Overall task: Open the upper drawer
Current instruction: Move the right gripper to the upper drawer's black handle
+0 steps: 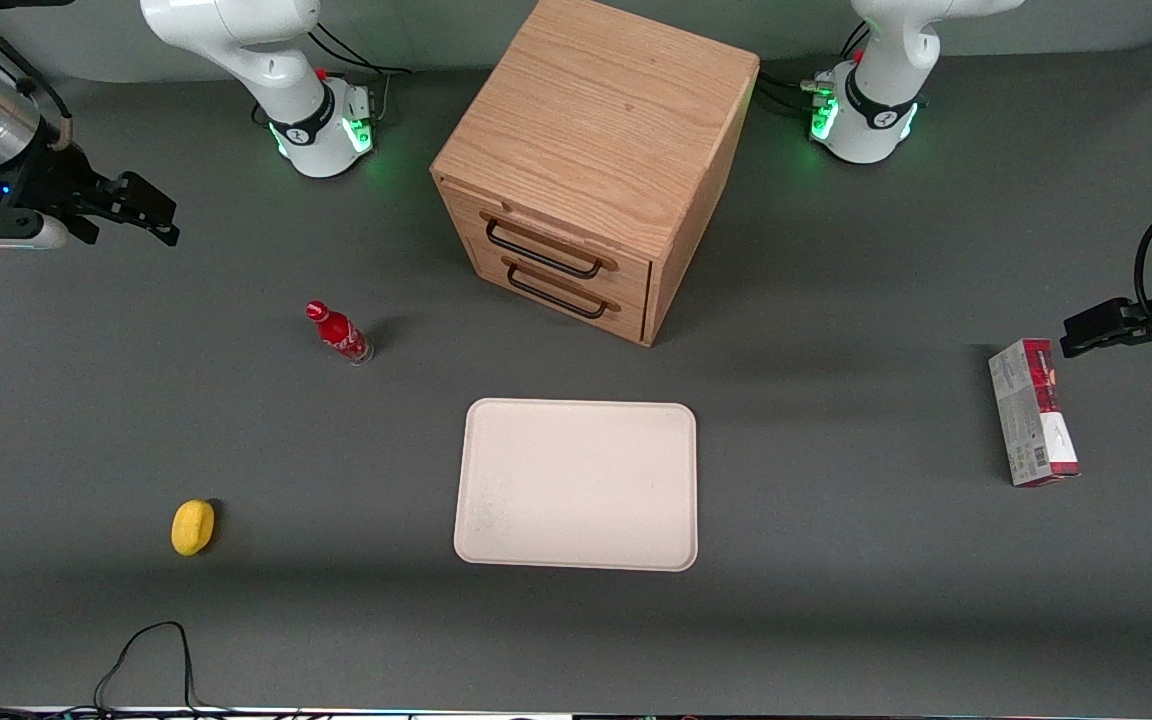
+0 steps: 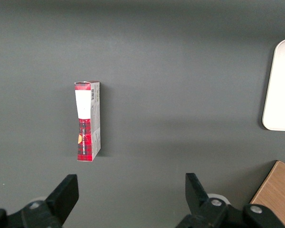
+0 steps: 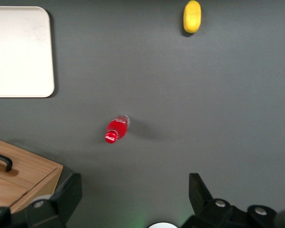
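while the upper drawer (image 1: 546, 245) sat flush and shut in the wooden cabinet (image 1: 601, 130), above the lower drawer (image 1: 556, 287), the gripper (image 1: 141, 210) hung above the table toward the working arm's end, fingers (image 3: 66, 194) spread and holding nothing.

Matt grained oak cabinet (image 1: 596, 130), thin black wire handles, matt grey table (image 1: 836, 600).
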Motion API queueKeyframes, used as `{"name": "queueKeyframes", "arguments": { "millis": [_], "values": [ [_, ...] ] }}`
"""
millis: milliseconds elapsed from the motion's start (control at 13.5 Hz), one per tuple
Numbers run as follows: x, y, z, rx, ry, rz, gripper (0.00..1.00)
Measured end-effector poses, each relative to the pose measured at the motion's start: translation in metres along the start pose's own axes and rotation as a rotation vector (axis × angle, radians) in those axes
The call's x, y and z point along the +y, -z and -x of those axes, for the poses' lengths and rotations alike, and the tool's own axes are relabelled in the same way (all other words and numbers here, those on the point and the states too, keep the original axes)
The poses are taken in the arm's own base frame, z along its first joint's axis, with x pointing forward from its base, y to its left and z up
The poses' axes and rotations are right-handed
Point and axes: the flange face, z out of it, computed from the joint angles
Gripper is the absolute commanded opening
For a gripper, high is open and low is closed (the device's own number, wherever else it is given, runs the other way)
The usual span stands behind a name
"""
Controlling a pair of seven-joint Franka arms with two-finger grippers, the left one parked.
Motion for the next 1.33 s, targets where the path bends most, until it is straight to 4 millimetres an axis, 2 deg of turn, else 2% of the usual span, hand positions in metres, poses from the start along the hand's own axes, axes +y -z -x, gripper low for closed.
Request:
{"name": "queueKeyframes", "arguments": {
  "millis": [296, 370, 444, 593, 741, 889, 1037, 1111, 1259, 1333],
  "values": [
    [-0.006, -0.004, -0.003, -0.014, 0.009, -0.028, 1.0],
    [-0.019, -0.006, -0.008, -0.02, 0.028, -0.045, 1.0],
    [-0.045, -0.006, -0.014, -0.021, 0.071, -0.051, 1.0],
    [-0.124, -0.008, -0.02, -0.023, 0.173, -0.052, 1.0],
    [-0.21, -0.017, -0.013, -0.039, 0.315, -0.068, 1.0],
    [-0.274, -0.023, 0.0, -0.055, 0.486, -0.107, 1.0],
    [-0.316, -0.026, 0.012, -0.067, 0.664, -0.15, 1.0],
    [-0.33, -0.031, 0.018, -0.082, 0.737, -0.167, 1.0],
    [-0.353, -0.054, 0.025, -0.137, 0.849, -0.202, 1.0],
    [-0.361, -0.072, 0.025, -0.174, 0.9, -0.222, 1.0]
  ]
}}
